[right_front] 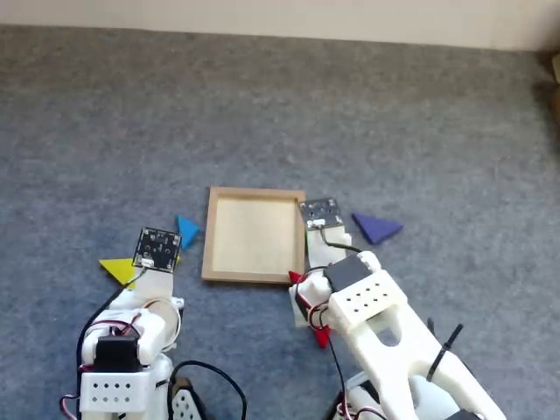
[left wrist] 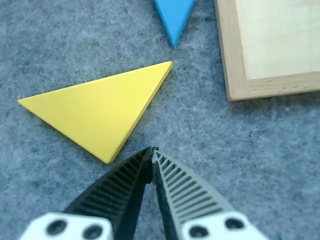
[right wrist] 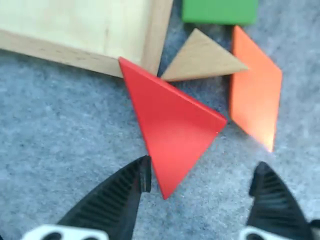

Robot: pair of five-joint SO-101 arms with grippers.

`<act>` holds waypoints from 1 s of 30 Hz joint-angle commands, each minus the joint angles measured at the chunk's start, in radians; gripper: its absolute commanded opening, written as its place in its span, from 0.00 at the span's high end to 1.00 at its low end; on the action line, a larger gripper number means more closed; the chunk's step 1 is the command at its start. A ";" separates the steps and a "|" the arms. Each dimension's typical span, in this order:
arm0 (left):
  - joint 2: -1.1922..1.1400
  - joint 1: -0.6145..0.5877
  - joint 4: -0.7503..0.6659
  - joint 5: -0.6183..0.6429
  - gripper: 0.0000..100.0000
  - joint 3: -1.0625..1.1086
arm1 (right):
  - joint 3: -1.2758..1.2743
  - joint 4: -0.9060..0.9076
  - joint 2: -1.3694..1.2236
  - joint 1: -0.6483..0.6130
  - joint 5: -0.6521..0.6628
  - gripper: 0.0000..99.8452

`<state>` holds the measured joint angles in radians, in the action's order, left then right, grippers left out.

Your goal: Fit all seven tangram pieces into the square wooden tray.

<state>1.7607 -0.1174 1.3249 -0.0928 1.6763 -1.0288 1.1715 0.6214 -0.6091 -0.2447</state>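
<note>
Right gripper (right wrist: 202,175), spread wide, just behind flat red triangular piece (right wrist: 172,135).
Lay tip-first between those fingertips, far corner at square wooden tray (right wrist: 157,35); left gripper (left wrist: 151,155) pinched together, empty.

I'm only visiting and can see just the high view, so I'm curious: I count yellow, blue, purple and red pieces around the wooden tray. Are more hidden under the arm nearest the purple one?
Observer: Yes. Beyond the red triangle lie a green piece, a tan triangle and an orange parallelogram.
Operator: Is that arm's end effector holding anything?
Observer: No. The right end effector is open and empty, over the red triangle's tip.
Operator: And the other one?
Observer: The left end effector is shut on nothing, just short of the yellow triangle.
</note>
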 commanded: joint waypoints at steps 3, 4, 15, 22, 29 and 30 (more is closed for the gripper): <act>0.035 -0.013 0.011 -0.011 0.99 0.022 | 0.058 -0.013 0.038 -0.127 0.012 0.67; 0.035 -0.013 0.011 -0.011 0.99 0.022 | 0.058 -0.035 0.038 -0.140 0.011 0.67; 0.035 -0.013 0.011 -0.011 0.99 0.022 | 0.056 -0.154 -0.262 -0.116 0.012 0.67; 0.035 -0.013 0.011 -0.011 0.99 0.022 | 0.056 -0.154 -0.315 -0.038 0.014 0.68; 0.035 -0.013 0.011 -0.011 0.99 0.022 | 0.056 -0.156 -0.315 -0.035 0.124 0.80; 0.035 -0.013 0.011 -0.011 0.99 0.022 | 0.056 -0.156 -0.315 -0.035 0.124 0.80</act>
<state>1.7607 -0.1174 1.3249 -0.0928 1.6763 -1.0104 1.0319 0.3099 -0.6720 -0.1757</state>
